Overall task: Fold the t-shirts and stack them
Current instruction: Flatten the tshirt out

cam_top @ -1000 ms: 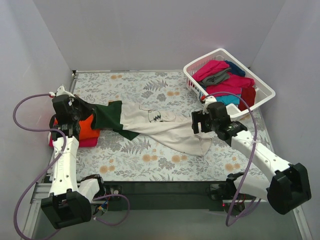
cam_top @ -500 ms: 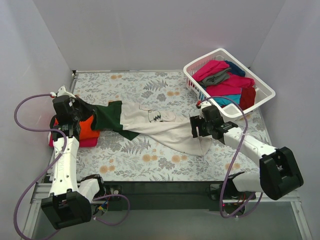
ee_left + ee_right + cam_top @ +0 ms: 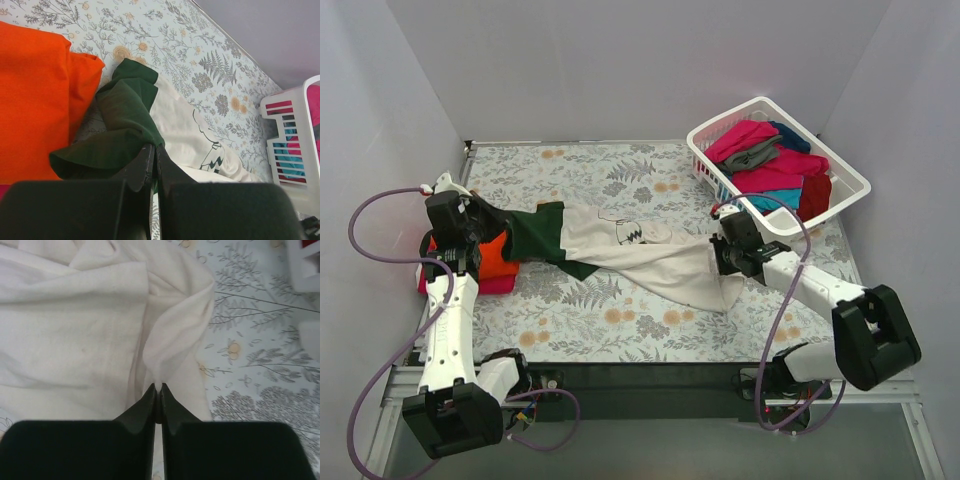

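Observation:
A cream-white t-shirt with dark green sleeves and a cartoon-face print lies stretched across the floral table cover. My left gripper is shut on its green sleeve at the left, beside a folded orange shirt lying on a magenta one. My right gripper is shut on a pinched fold of the cream cloth at the shirt's right end. More t-shirts, magenta, teal, grey, dark red and navy, are piled in the basket.
The white slatted basket stands at the back right, its wall also in the left wrist view. The grey floral cover spans the table. Grey walls close in on three sides. A purple cable loops from the left arm.
My right gripper came down onto the shirt's right end and shut on a fold of the cream cloth; it stood open before. The left gripper kept still on the sleeve.

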`<state>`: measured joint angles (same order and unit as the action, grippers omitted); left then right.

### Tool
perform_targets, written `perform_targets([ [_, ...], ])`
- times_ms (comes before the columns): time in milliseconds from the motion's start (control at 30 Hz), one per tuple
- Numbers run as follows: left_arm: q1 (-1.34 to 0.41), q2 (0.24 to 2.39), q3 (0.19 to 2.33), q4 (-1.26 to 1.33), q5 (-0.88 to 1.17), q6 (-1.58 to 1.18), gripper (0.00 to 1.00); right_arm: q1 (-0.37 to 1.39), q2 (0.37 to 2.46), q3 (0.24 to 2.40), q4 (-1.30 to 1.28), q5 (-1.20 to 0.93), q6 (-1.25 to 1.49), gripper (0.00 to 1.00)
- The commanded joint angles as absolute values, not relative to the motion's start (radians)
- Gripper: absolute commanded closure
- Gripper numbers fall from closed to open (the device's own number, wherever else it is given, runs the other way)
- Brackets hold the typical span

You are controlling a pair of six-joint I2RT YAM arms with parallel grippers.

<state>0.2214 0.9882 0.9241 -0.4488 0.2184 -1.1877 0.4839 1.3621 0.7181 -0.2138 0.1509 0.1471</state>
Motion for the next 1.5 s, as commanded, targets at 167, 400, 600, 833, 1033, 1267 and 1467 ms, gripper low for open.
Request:
perform_targets([
  [167, 0.225, 0.948, 0.946, -0.476, 0.169, -1.161, 1.00, 0.462, 1.091, 0.920, -0.385, 0.457, 0.081, 0.99],
  [400, 0.225, 0.953, 0.940, -0.477, 0.184, -1.152, 1.00, 0.454, 1.098, 0.951, -0.420, 0.462, 0.104, 0.37],
  [600, 0.227, 0.951, 0.939, -0.472, 0.193, -1.157, 1.00, 0.454, 1.083, 0.910, -0.293, 0.184, 0.098, 0.34],
  [833, 0.229, 0.953, 0.930, -0.471, 0.193, -1.157, 1.00, 0.454, 1.309, 0.928, -0.180, 0.048, 0.124, 0.35],
  [1033, 0.230, 0.954, 0.927, -0.471, 0.198, -1.154, 1.00, 0.454, 1.460, 0.960, -0.126, 0.008, 0.161, 0.36],
  [1267, 0.230, 0.957, 0.922, -0.468, 0.213, -1.155, 1.00, 0.445, 1.557, 0.968, -0.068, 0.008, 0.172, 0.37],
  [1467, 0.230, 0.962, 0.920, -0.468, 0.221, -1.154, 1.00, 0.433, 1.632, 0.992, -0.038, -0.020, 0.179, 0.40],
])
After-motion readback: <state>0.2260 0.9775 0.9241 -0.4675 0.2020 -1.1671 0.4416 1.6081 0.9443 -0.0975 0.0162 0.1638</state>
